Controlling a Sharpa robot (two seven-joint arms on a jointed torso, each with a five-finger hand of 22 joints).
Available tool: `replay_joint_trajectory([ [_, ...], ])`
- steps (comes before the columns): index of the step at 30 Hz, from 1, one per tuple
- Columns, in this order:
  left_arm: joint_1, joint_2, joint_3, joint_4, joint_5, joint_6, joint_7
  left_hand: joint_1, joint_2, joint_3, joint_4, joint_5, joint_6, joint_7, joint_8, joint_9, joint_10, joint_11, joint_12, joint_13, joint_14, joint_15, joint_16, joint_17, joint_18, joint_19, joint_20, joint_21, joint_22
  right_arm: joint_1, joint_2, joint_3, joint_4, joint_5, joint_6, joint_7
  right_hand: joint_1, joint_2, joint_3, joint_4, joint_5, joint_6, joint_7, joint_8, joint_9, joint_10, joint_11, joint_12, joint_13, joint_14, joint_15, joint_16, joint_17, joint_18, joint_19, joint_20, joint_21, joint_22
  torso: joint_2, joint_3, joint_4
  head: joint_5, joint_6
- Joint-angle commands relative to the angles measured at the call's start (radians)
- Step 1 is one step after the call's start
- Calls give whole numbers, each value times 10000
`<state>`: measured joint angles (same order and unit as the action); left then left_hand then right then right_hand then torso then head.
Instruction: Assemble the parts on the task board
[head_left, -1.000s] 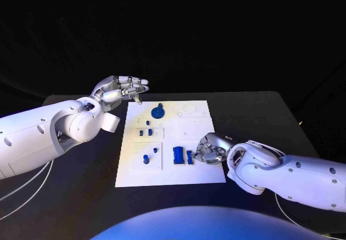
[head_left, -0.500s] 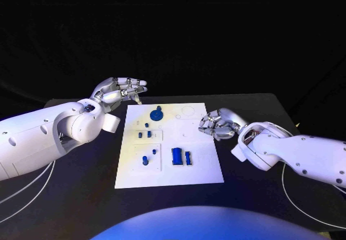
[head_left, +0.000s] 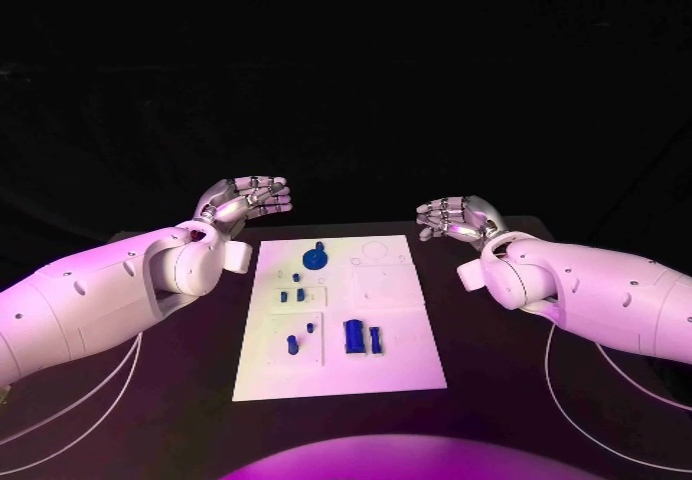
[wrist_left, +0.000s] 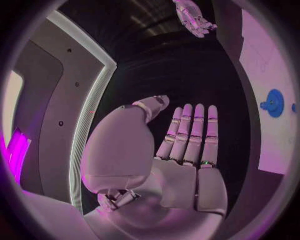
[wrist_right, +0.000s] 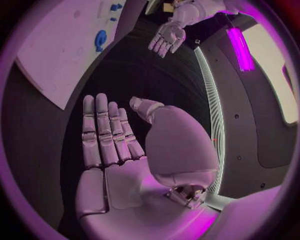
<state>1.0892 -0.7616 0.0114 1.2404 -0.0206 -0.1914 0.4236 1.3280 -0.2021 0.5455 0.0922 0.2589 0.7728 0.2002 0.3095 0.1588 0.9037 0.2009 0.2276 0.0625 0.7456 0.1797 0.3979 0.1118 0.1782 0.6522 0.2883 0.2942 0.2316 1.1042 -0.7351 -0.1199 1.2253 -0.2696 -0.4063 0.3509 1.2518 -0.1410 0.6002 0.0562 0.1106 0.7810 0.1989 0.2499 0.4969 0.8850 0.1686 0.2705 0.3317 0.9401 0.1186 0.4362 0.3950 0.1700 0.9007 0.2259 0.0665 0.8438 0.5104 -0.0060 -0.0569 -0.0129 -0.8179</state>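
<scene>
We see the left hand (head_left: 248, 198) raised over the far left part of the black worktop (head_left: 490, 350), just off the far left corner of the task board (head_left: 411, 350), its fingers straight and apart with nothing in them. The task board lies in the middle of the worktop, and the blue parts rest on it: a round part (head_left: 316, 257) near its far edge, small pieces (head_left: 294, 294) below that, and two upright bars (head_left: 355, 337) towards its near edge. The right hand (head_left: 456, 214) hovers off the board's far right corner, likewise spread and empty. We judge that no part is being handled at this moment, so the next move calls for both hands to stay empty and settle side by side, leaving the blue parts where they lie. We can read no writing, brand or label anywhere.
</scene>
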Motion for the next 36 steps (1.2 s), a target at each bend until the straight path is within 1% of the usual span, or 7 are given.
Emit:
replay_joint_trajectory([
  [1, -96, 261, 6, -426, 748, -471, 607, 137, 30, -222, -17, -16, -174, 78, -213, -76, -321, 7, -518, 1, -284, 103, -657, -172, -253, -41, 24, -535, -379, -6, 335, 20, -618, 1502, 1048, 1096, -86, 152, -87, -322, -14, 132, 134, -316, -364, 208, 47, -507, -994, 35, 97, -875, -527, 118, -163, 140, -32, -950, -170, 92, 48, 63, 253],
  [7, -194, 415, 3, -708, 405, -273, 258, -3904, 2021, -5455, -922, -2589, -7728, -2002, -3095, -1588, -9037, -2009, -2276, -625, -7456, -1797, -3979, -1118, -1782, -6522, -2883, -2942, -2316, -2, 576, 27, -986, 990, 536, 595, -3927, 1410, -6002, -562, -1106, -7810, -1989, -2499, -4969, -8850, -1686, -2705, -3317, -9401, -1186, -4362, -3950, -1700, -9007, -2259, -665, -8438, -125, 83, 39, 90, 303],
  [12, -207, 375, -5, -441, 392, -640, 305, -5520, 2021, -5455, -922, -2589, -7728, -2002, -3095, -1588, -9037, -2009, -2276, -625, -7456, -1797, -3979, -1118, -1782, -6522, -2883, -2942, -2316, -47, 491, 124, -619, 1131, 191, 685, -5406, 1410, -6002, -562, -1106, -7810, -1989, -2499, -4969, -8850, -1686, -2705, -3317, -9401, -1186, -4362, -3950, -1700, -9007, -2259, -665, -8438, -80, 81, 91, 94, 487],
  [13, -212, 361, -7, -347, 387, -770, 322, -5825, 2021, -5455, -922, -2589, -7728, -2002, -3095, -1588, -9037, -2009, -2276, -625, -7456, -1797, -3979, -1118, -1782, -6522, -2883, -2942, -2316, -63, 461, 158, -488, 1181, 67, 718, -12518, 1410, -6002, -562, -1106, -7810, -1989, -2499, -4969, -8850, -1686, -2705, -3317, -9401, -1186, -4362, -3950, -1700, -9007, -2259, -665, -8438, -64, 80, 109, 95, 552],
  [15, -221, 334, -13, -163, 378, -1023, 354, -6264, 2021, -5455, -922, -2589, -7728, -2002, -3095, -1588, -9037, -2009, -2276, -625, -7456, -1797, -3979, -1118, -1782, -6522, -2883, -2942, -2316, -93, 402, 225, -235, 1278, -171, 780, -12518, 1410, -6002, -562, -1106, -7810, -1989, -2499, -4969, -8850, -1686, -2705, -3317, -9401, -1186, -4362, -3950, -1700, -9007, -2259, -665, -8438, -33, 79, 145, 98, 679],
  [16, -231, 303, -19, 40, 368, -1303, 390, -13280, 2021, -5455, -922, -2589, -7728, -2002, -3095, -1588, -9037, -2009, -2276, -625, -7456, -1797, -3979, -1118, -1782, -6522, -2883, -2942, -2316, -127, 338, 299, 44, 1386, -433, 849, -12518, 1410, -6002, -562, -1106, -7810, -1989, -2499, -4969, -8850, -1686, -2705, -3317, -9401, -1186, -4362, -3950, -1700, -9007, -2259, -665, -8438, 2, 77, 184, 101, 819],
  [36, -390, -180, -113, 3265, 208, -5744, 958, -13280, 2021, -5455, -922, -2589, -7728, -2002, -3095, -1588, -9037, -2009, -2276, -625, -7456, -1797, -3979, -1118, -1782, -6522, -2883, -2942, -2316, -542, -449, 1199, 3447, 2696, -3637, 1691, -12518, 1410, -6002, -562, -1106, -7810, -1989, -2499, -4969, -8850, -1686, -2705, -3317, -9401, -1186, -4362, -3950, -1700, -9007, -2259, -665, -8438, 338, 60, 569, 129, 2179],
])
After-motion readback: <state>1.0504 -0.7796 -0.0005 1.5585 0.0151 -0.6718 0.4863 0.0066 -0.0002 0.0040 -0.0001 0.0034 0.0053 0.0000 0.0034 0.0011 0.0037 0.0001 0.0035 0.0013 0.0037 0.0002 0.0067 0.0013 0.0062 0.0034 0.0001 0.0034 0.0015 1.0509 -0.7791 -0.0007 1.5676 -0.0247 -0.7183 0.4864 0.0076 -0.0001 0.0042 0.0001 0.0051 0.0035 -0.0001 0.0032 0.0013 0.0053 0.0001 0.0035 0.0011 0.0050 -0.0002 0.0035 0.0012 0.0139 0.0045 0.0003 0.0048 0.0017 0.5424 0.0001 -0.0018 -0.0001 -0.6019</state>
